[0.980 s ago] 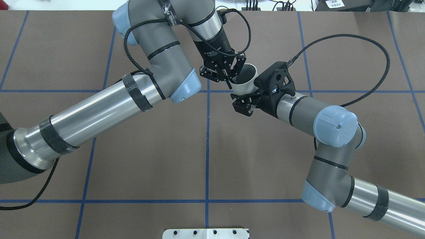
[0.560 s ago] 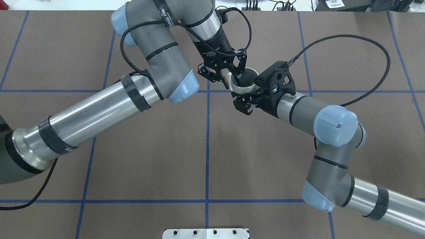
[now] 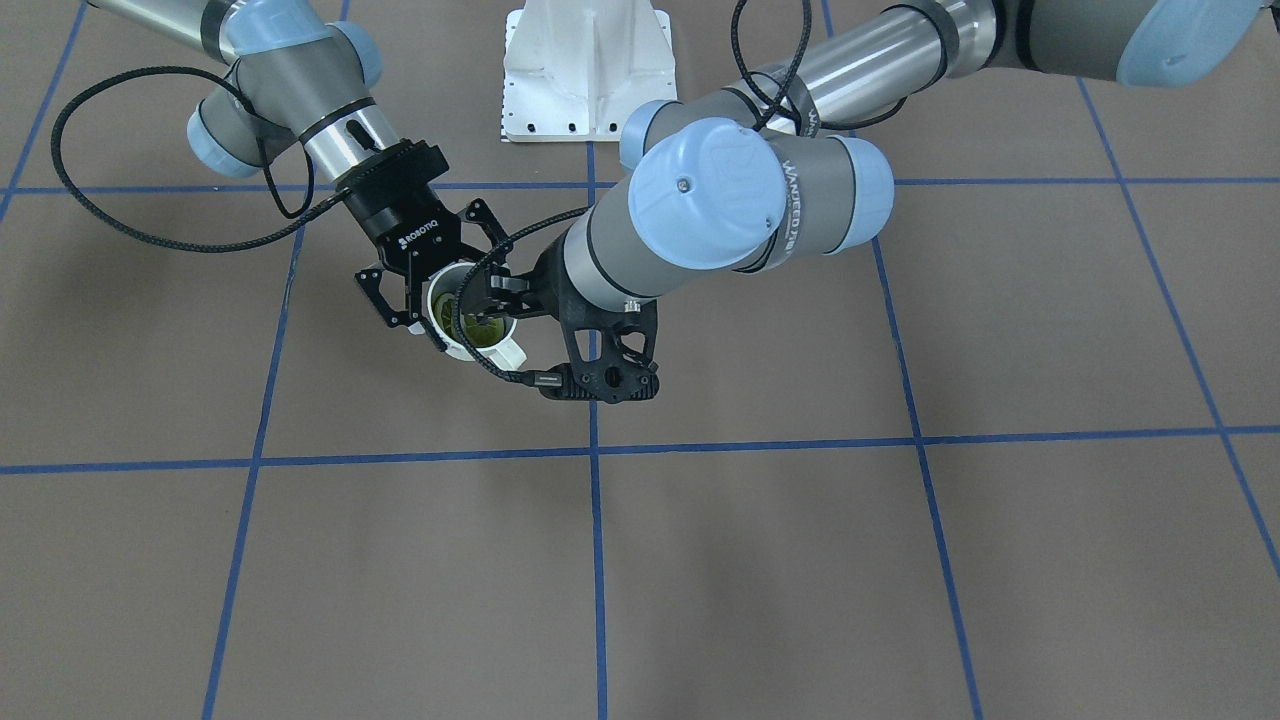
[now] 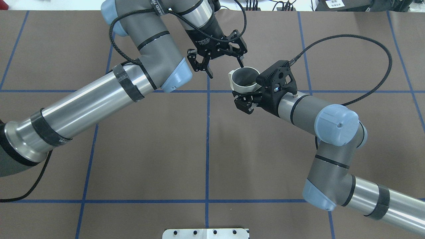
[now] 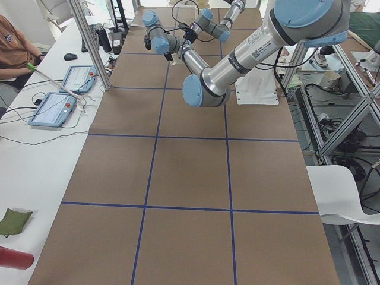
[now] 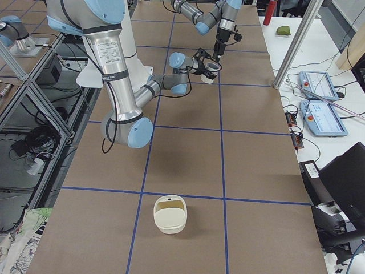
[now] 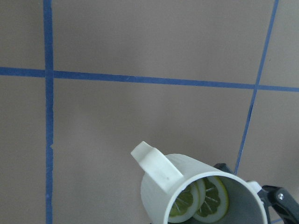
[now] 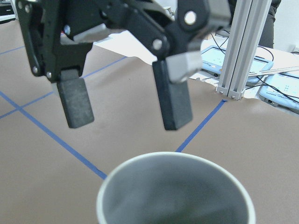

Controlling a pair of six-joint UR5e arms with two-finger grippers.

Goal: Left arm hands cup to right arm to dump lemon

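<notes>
I judge my left pincer [image 4: 226, 70] hangs wide open just beside the cup [image 4: 245, 79] because the right pincer [image 4: 247, 93] alone grips it mouth-up above the table [image 4: 149, 149], so the lemon [image 7: 198, 201] sits inside until I tip.

Smooth cup [image 4: 243, 79] (ceramic or plastic, unclear); matt, paper-like table cover [image 4: 265, 159].

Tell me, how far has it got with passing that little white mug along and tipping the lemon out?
Done: the hand-over looks complete, since the right gripper alone clasps the small off-white mug, while the left gripper hangs open, apart from it. In hand: the mug is held roughly upright over the brown table. Left: the dump; the yellow-green lemon still sits inside.
</notes>
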